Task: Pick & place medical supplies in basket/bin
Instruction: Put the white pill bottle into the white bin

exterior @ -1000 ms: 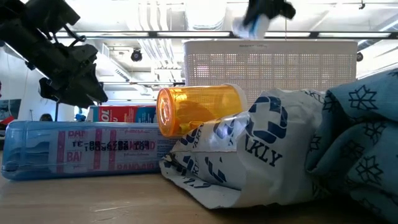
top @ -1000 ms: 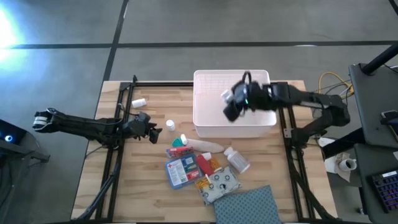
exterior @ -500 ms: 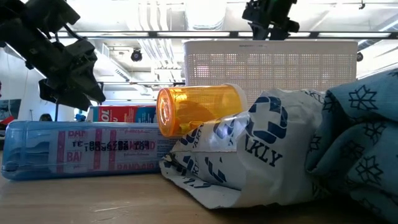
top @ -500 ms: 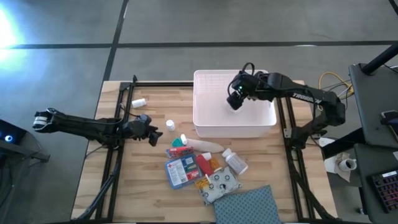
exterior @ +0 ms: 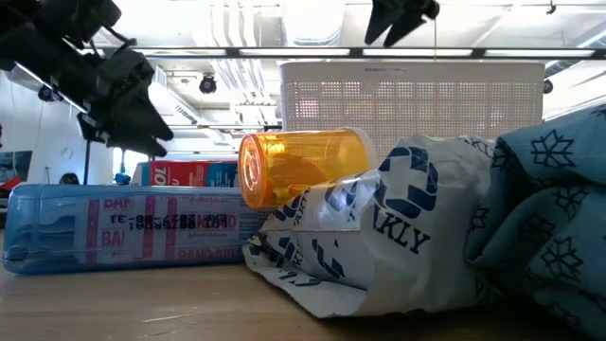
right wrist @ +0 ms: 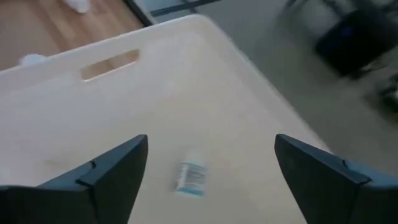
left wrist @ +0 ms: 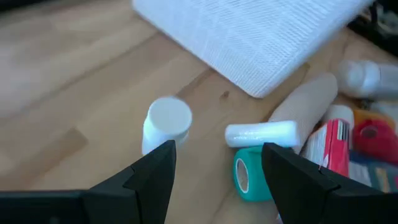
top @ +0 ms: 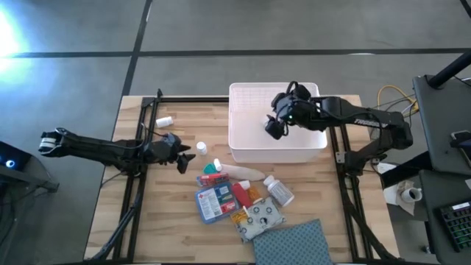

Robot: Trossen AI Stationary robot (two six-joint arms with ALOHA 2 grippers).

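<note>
The white bin [top: 232, 125] stands at the table's far middle. My right gripper [top: 274, 126] hovers open above its inside. In the right wrist view a small white bottle with a blue label [right wrist: 191, 177] lies on the bin's floor between and beyond the fingers [right wrist: 106, 180]. My left gripper [top: 184, 157] is open, low over the table's left middle, pointing at a small white pill bottle [left wrist: 166, 121] that stands on its base. More supplies lie nearer: a green tape roll, a white-capped tube [top: 213, 168], a blue-and-red packet [top: 213, 202], a red pack [top: 241, 193], a white bottle [top: 280, 190] and a patterned pouch [top: 263, 217].
A further white bottle [top: 165, 120] lies at the far left by the frame rail. A blue-grey dotted cloth [top: 294, 243] covers the near right of the table. In the low view an orange vial [exterior: 303, 169] lies against the pouch. Bare wood shows at the near left.
My right gripper has opened above the bin and let go of the small white bottle, which has dropped onto the bin's floor. That gripper has also rolled about its own axis while staying over the bin. My left gripper has rolled a little in place.
</note>
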